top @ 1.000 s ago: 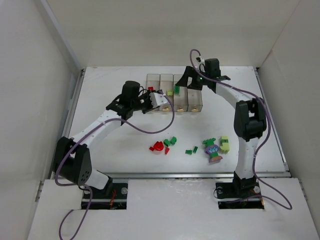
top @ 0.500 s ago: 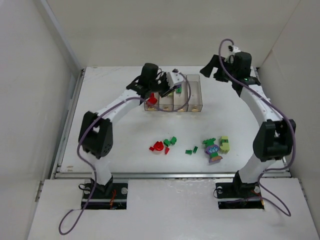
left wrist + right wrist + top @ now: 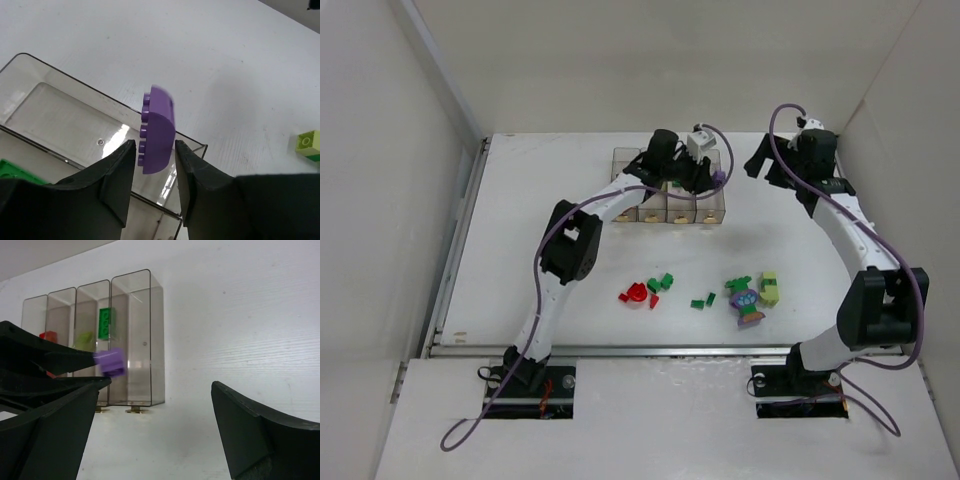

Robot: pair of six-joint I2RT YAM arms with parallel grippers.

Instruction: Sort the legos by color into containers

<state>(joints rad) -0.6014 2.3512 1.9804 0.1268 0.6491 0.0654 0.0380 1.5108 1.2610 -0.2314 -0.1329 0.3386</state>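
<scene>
Over the right end of the row of 4 clear bins point(image 3: 712, 208), in the overhead view, the left tool point(image 3: 714, 181) is seen letting go of a purple brick point(image 3: 719, 177), which is above the outer wall of the last bin. The right tool point(image 3: 761, 166) is held well apart from it, farther right, above the white surface point(image 3: 520, 250). Nearer the arm bases, loose legos are scattered: a red cluster point(image 3: 638, 293), green pieces point(image 3: 661, 283) and a multicoloured clump point(image 3: 748, 302) just beside a lime brick point(image 3: 769, 288).

From the left wrist, the purple brick is shown coming free on edge between the 2 fingers point(image 3: 117, 170), its studs turned leftward, with the corner of the last bin below it. A green brick point(image 3: 12, 171) is glimpsed in the neighbouring bin.

From the right wrist, the right tool's fingers are seen spread wide. The purple brick is viewed against the 3rd and 4th bins. A lime piece point(image 3: 84, 338) is held in the 2nd bin and a red piece point(image 3: 48, 335) in the 1st.
</scene>
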